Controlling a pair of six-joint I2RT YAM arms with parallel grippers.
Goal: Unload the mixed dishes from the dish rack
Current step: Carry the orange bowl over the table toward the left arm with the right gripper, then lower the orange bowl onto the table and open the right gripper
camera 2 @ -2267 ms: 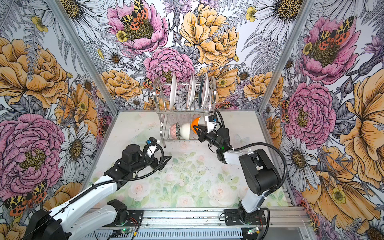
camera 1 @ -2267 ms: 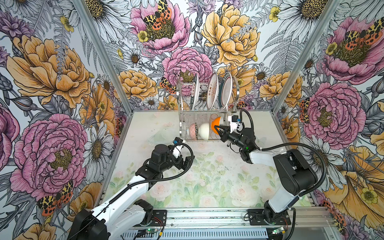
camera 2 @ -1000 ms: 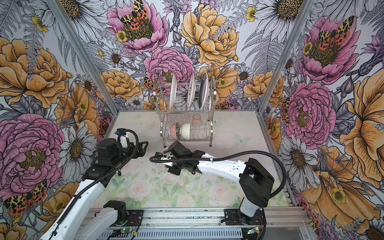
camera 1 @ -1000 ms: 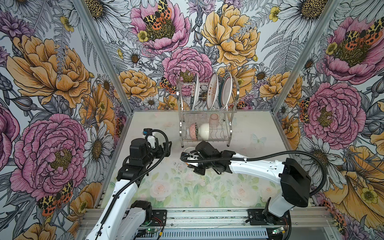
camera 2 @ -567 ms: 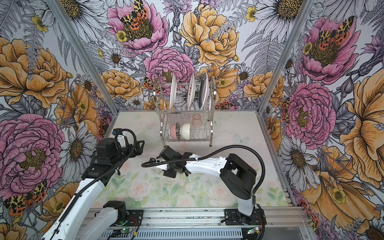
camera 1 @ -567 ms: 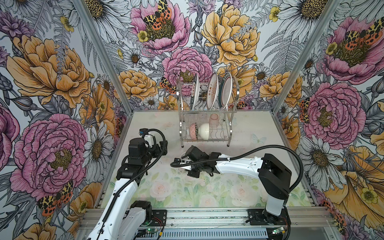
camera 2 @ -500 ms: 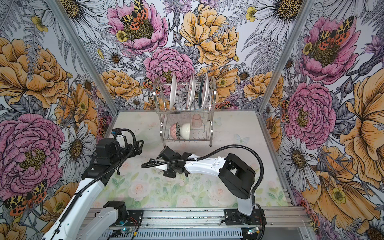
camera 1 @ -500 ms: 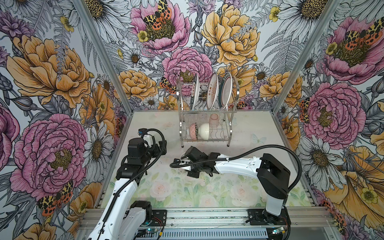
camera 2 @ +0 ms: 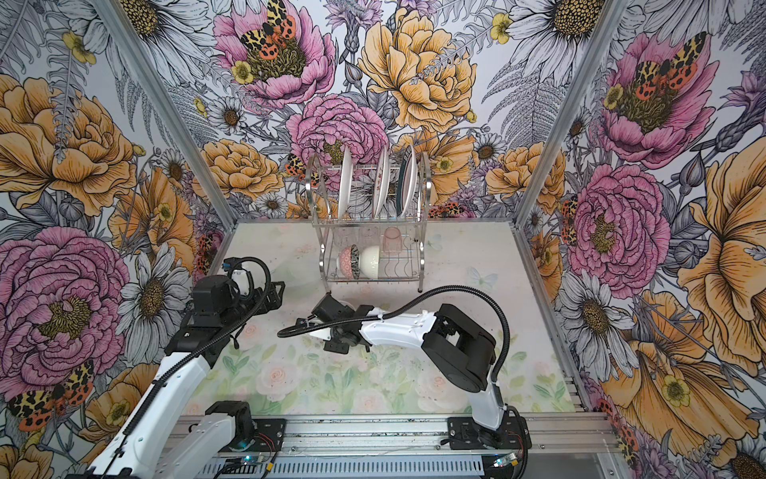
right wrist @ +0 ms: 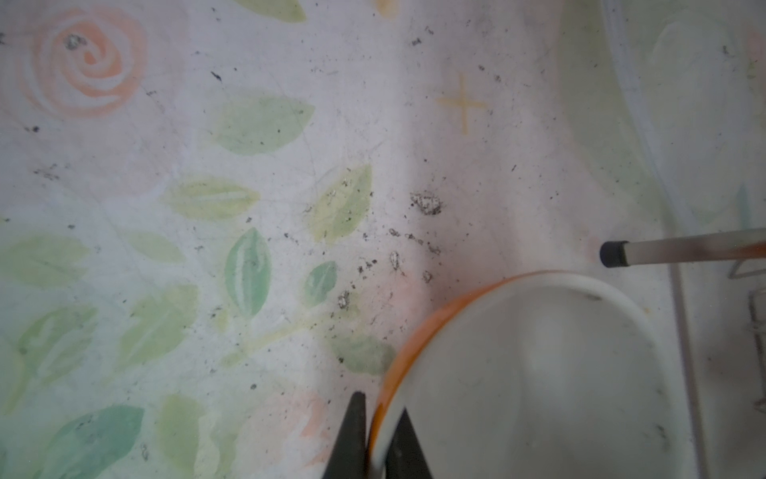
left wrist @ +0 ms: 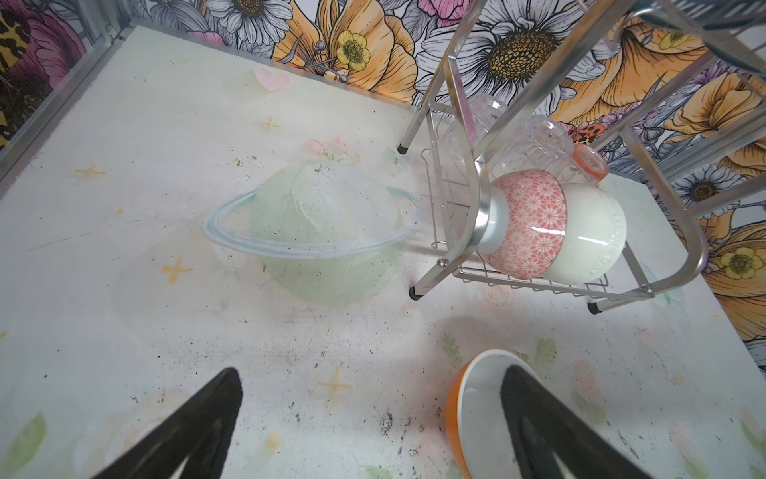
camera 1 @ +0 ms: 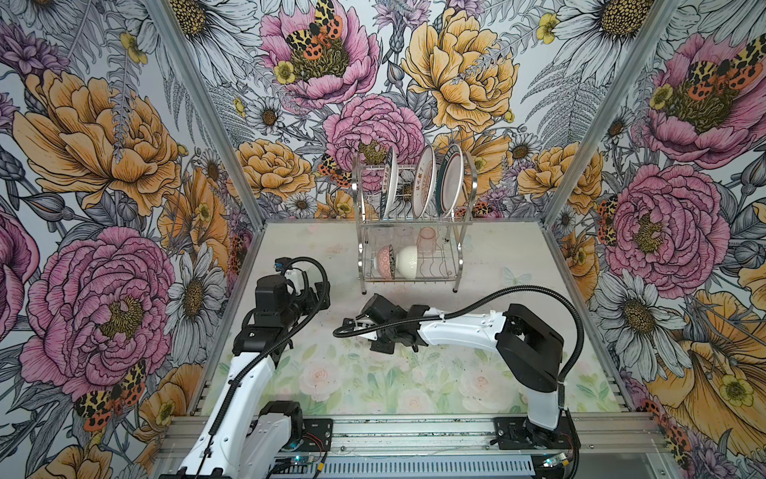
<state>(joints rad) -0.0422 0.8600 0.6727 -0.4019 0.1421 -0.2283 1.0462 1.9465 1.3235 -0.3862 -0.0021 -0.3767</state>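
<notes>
The dish rack (camera 1: 460, 253) stands at the back of the table. Three plates (camera 1: 425, 182) stand on edge in its upper tier. Its lower tier holds a pink patterned bowl (left wrist: 528, 224), a cream bowl (left wrist: 588, 236), a pinkish cup (camera 1: 426, 239) and clear cups (left wrist: 534, 141). My right gripper (right wrist: 379, 419) is shut on the rim of an orange bowl (right wrist: 539, 373), white inside, low over the mat just in front of the rack's left leg. My left gripper (left wrist: 373, 373) is open and empty, to the left of the orange bowl (left wrist: 476, 410).
The rack's black-capped leg (right wrist: 613, 254) is close beside the bowl. Floral walls close in the left, back and right. The right arm (camera 1: 456, 329) lies low across the middle of the flowered mat (camera 1: 373, 381).
The right gripper has carried the orange bowl out of the rack's lower tier, down and leftward to the mat in front. The left arm has pulled back to the left.
</notes>
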